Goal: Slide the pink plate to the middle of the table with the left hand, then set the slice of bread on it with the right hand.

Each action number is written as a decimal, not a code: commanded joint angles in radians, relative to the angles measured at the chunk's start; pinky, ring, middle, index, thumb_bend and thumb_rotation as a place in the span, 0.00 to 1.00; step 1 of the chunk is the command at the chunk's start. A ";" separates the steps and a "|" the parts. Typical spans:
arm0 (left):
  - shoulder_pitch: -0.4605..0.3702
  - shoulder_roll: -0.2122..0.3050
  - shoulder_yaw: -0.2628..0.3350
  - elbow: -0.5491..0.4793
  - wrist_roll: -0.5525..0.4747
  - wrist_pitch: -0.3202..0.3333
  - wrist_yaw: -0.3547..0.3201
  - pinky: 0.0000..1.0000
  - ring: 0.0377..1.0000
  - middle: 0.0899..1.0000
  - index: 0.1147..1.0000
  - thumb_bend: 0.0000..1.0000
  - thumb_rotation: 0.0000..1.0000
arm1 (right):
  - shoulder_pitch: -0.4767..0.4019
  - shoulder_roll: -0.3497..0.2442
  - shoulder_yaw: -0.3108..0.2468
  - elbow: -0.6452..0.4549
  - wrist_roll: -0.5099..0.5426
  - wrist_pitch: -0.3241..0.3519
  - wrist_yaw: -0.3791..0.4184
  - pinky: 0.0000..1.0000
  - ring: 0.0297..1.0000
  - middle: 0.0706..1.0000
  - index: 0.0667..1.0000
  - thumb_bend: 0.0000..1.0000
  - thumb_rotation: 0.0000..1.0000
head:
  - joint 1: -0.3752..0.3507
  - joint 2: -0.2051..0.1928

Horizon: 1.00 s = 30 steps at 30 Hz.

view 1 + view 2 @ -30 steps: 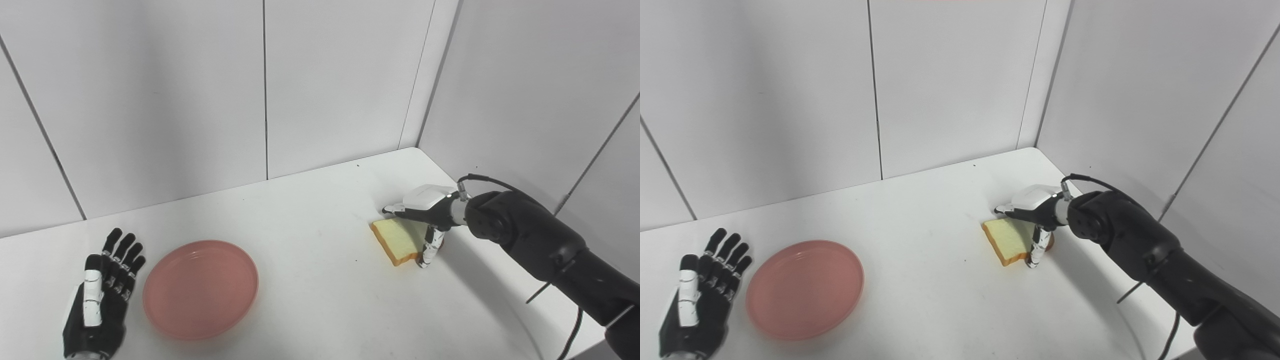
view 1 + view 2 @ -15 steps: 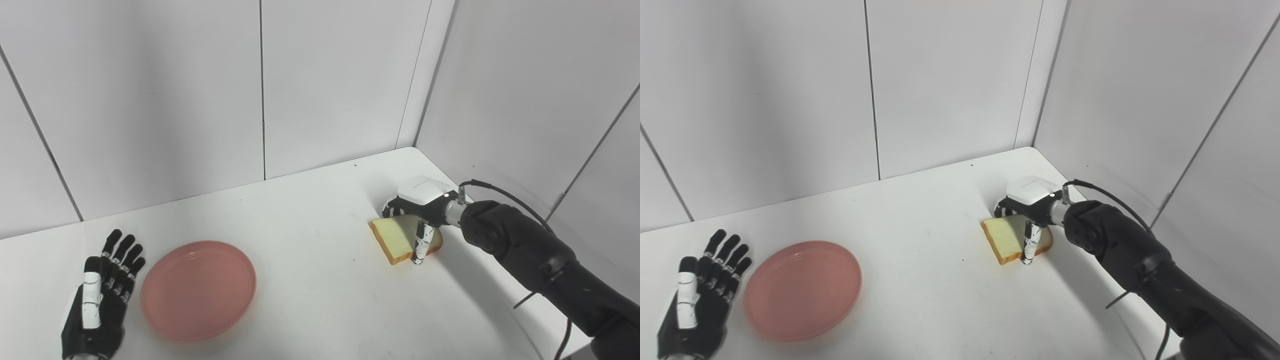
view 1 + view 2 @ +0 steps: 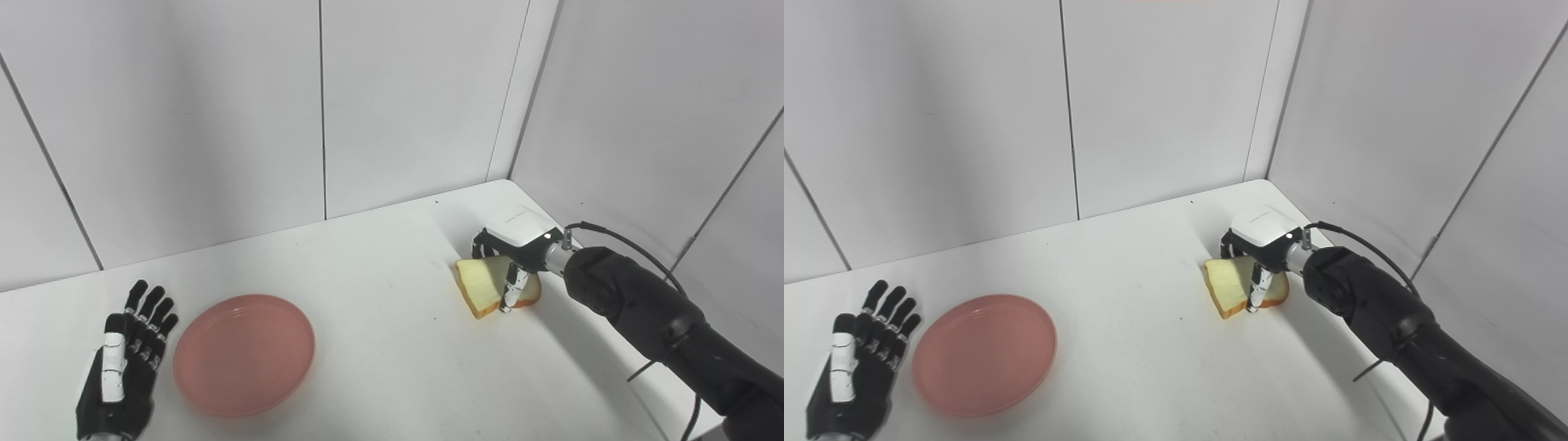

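Observation:
The pink plate [image 3: 244, 353] lies flat on the white table [image 3: 392, 343] at the near left. My left hand [image 3: 125, 361] rests on its side just left of the plate, fingers spread, holding nothing. Over at the far right, the slice of bread [image 3: 484, 288] is tilted up on its near edge, lifted at the back. My right hand [image 3: 511, 245] is shut on it: fingers curl behind the slice and the thumb presses its front face. The same grip appears in the right eye view, with the right hand [image 3: 1258, 239] over the bread [image 3: 1231, 288].
White wall panels close the table at the back and on the right, meeting in a corner just behind the bread. A black cable [image 3: 612, 233] loops above my right forearm. The table's rounded right edge [image 3: 643, 398] runs under my right arm.
My right hand has closed around the bread and tipped it up from lying flat. The left hand and the plate have stayed where they were.

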 commanded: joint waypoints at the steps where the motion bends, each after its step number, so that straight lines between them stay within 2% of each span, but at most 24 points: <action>1: 0.080 -0.002 -0.006 0.032 0.001 -0.005 -0.013 0.96 0.96 0.97 0.95 0.77 0.85 | -0.036 -0.024 -0.048 -0.057 0.033 -0.024 -0.035 0.31 0.38 0.40 0.49 0.52 0.00 | 0.003 0.000; 8: 0.089 -0.005 -0.019 0.018 0.032 -0.007 0.010 0.96 0.96 0.97 0.95 0.79 0.86 | -0.065 0.009 -0.086 -0.183 0.037 0.022 0.005 0.33 0.38 0.41 0.49 0.52 0.00 | 0.029 0.000; 12: 0.097 -0.011 -0.024 0.002 0.042 0.003 0.019 0.96 0.97 0.97 0.95 0.79 0.87 | -0.098 0.056 -0.099 -0.237 0.053 0.023 0.012 0.37 0.42 0.41 0.48 0.53 0.00 | 0.044 -0.001; 20: 0.112 -0.027 -0.046 -0.037 0.080 0.019 0.054 0.97 0.97 0.97 0.95 0.80 0.89 | -0.145 0.173 -0.102 -0.285 0.079 0.010 0.015 0.36 0.41 0.42 0.48 0.52 0.00 | 0.102 0.000; 22: 0.114 -0.035 -0.052 -0.047 0.092 0.029 0.072 0.97 0.96 0.95 0.94 0.80 0.89 | -0.158 0.214 -0.088 -0.291 0.074 0.003 0.009 0.35 0.40 0.41 0.48 0.52 0.00 | 0.128 0.007; 23: 0.116 -0.042 -0.054 -0.055 0.098 0.038 0.085 0.96 0.96 0.95 0.94 0.81 0.89 | -0.165 0.239 -0.077 -0.296 0.066 0.010 0.015 0.35 0.40 0.41 0.49 0.52 0.00 | 0.164 0.014; 24: 0.117 -0.047 -0.056 -0.061 0.103 0.045 0.094 0.96 0.95 0.94 0.92 0.82 0.87 | -0.170 0.255 -0.071 -0.300 0.060 0.016 0.020 0.35 0.40 0.41 0.49 0.52 0.00 | 0.164 0.014; 26: 0.122 -0.061 -0.065 -0.085 0.117 0.065 0.120 0.96 0.95 0.94 0.92 0.82 0.86 | -0.186 0.301 -0.049 -0.291 0.071 0.001 0.024 0.35 0.40 0.40 0.49 0.52 0.00 | 0.225 0.023; 27: 0.124 -0.066 -0.069 -0.093 0.123 0.071 0.127 0.96 0.96 0.94 0.93 0.82 0.87 | -0.190 0.313 -0.044 -0.286 0.077 -0.008 0.023 0.35 0.39 0.40 0.49 0.52 0.00 | 0.231 0.023; 30: 0.132 -0.083 -0.091 -0.123 0.156 0.080 0.155 0.97 0.96 0.95 0.94 0.80 0.90 | -0.210 0.359 -0.013 -0.265 0.086 -0.028 0.035 0.35 0.40 0.40 0.49 0.52 0.00 | 0.311 0.029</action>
